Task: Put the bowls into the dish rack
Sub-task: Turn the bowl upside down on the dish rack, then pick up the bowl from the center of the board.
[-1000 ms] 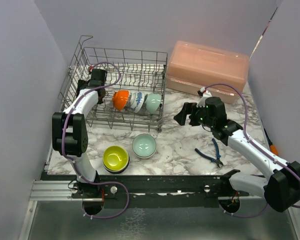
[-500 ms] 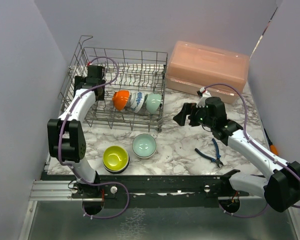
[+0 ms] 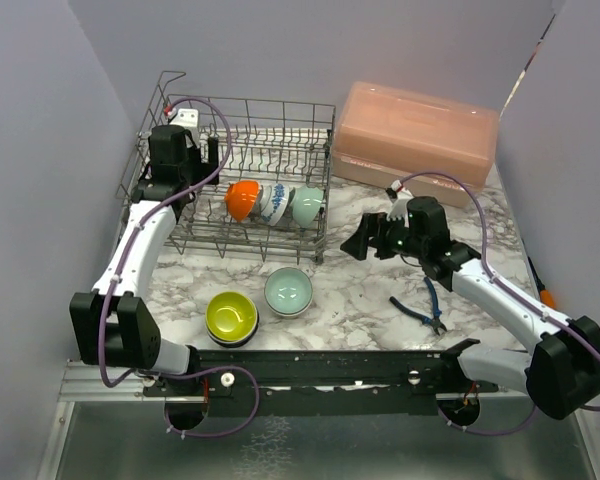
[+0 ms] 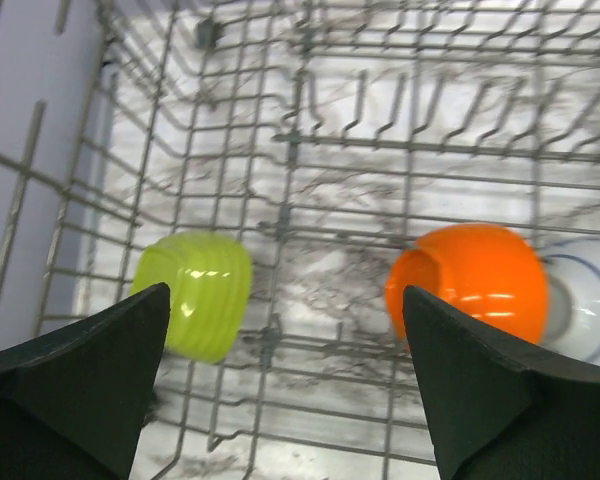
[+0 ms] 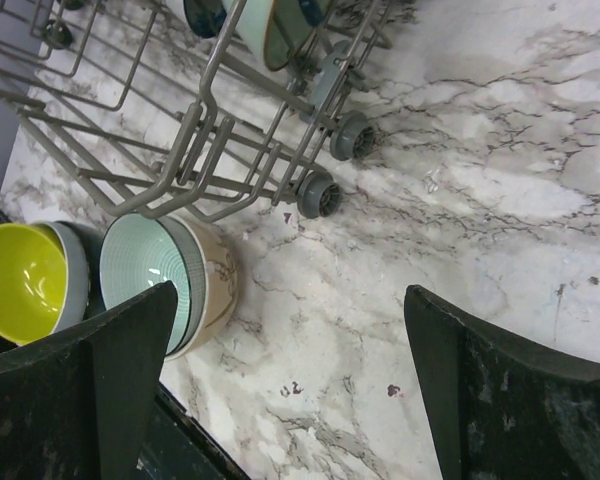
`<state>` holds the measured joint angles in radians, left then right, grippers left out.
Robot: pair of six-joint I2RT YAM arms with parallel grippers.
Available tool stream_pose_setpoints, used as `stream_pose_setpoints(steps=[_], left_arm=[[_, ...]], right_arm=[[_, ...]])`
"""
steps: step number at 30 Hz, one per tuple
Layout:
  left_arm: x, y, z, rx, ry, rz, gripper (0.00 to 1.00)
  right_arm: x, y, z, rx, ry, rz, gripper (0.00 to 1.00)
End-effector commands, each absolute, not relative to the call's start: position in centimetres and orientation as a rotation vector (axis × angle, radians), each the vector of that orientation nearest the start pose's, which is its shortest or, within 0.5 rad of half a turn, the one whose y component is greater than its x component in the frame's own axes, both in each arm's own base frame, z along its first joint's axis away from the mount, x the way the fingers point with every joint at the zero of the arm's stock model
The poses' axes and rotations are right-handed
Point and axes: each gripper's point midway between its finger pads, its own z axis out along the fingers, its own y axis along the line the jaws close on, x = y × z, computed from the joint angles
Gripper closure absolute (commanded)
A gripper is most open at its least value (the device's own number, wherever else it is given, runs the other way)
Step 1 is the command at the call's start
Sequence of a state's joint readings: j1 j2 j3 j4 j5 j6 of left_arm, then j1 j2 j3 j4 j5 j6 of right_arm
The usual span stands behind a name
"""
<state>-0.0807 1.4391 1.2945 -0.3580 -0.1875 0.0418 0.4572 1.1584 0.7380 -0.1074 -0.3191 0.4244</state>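
L tool (image 4: 285,300) hangs over rack (image 4: 290,220) at its back-left end. Fingers wide apart, nothing btwn them: released. Below it, inside rack, lime bowl (image 4: 195,295) lies on its side on the wires, near the left-hand wall. Orange bowl (image 4: 470,285) stands on edge to the right, well apart from it. Patterned bowl (image 4: 585,305) sits against orange one's far side. On top cam I see teal bowl (image 3: 307,205) next in that row, toward rack's right end. Lime bowl is hidden behind my L arm in that view.

R tool (image 5: 290,295) is well above counter (image 5: 460,230), just off rack's front-right corner, near the wheels (image 5: 320,195). Fingers spread wide, empty.

On counter in front of rack, 2 stacks just beside each other:
- lime stack (image 3: 231,315): lime on top, nested in a darker bowl. Can't tell how many under it.
- teal stack (image 3: 288,291): teal nested in beige, per R wrist cam.

Pink box (image 3: 415,135) sits back-right. Pliers (image 3: 425,310) lie on counter by R forearm.
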Motion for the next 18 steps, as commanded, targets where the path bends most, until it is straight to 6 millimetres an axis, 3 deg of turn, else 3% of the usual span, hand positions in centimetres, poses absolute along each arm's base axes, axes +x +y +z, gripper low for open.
stream_pose_setpoints(steps=[1,6,10,18], left_arm=[[43.5,-6.2,27.0,0.181,1.924,-0.186,0.01],[42.1,-10.8,28.8,0.358,1.822,-0.452,0.01],[40.9,-13.0,30.4,0.42,1.719,-0.595,0.01],[39.6,-13.9,32.4,0.443,1.601,-0.652,0.01]], right_arm=[[26.5,23.2,15.6,-0.351,2.167,0.961,0.0],[25.2,23.9,14.5,-0.415,2.179,1.029,0.01],[24.0,24.9,14.0,-0.48,2.181,1.065,0.02],[21.9,27.7,14.4,-0.616,2.145,1.095,0.06]])
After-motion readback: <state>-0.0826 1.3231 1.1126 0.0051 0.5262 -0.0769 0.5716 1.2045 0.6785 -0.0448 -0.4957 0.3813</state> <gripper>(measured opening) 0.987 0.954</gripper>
